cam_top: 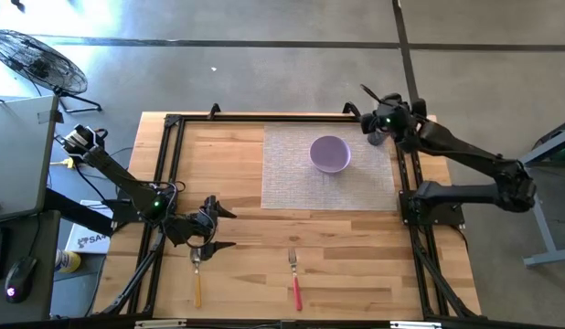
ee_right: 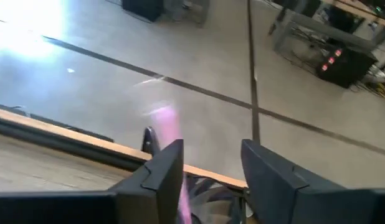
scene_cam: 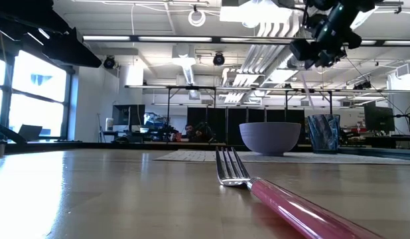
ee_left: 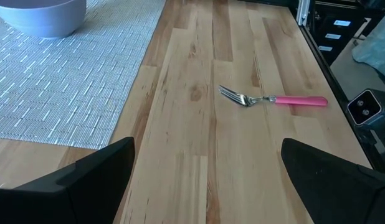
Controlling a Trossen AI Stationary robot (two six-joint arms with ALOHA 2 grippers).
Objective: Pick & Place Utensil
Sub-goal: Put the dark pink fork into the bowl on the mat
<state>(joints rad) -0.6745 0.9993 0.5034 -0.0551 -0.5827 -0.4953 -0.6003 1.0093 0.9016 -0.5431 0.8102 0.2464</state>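
You have a placemat (cam_top: 330, 167) on the table's (cam_top: 246, 265) far right half, with the bowl (cam_top: 329, 153) on it. On the mat's far right corner stands a cup (cam_top: 378, 138). Along the near edge lie two forks — one (cam_top: 294, 277) near the middle, another (cam_top: 197, 276) well to its left, under the left gripper (cam_top: 215, 228).

Robotics lab in an open industrial hall. Polished concrete floor (cam_top: 264, 82) with dark seam lines surrounds the wooden table (cam_top: 246, 228), which carries a black metal frame (cam_top: 168, 174). Beyond the right gripper (scene_cam: 314, 56): exposed ceiling ducts (scene_cam: 258, 66), strip lights, desks with monitors (scene_cam: 377, 119), seated people. Floor fan (cam_top: 36, 59) behind the left arm.
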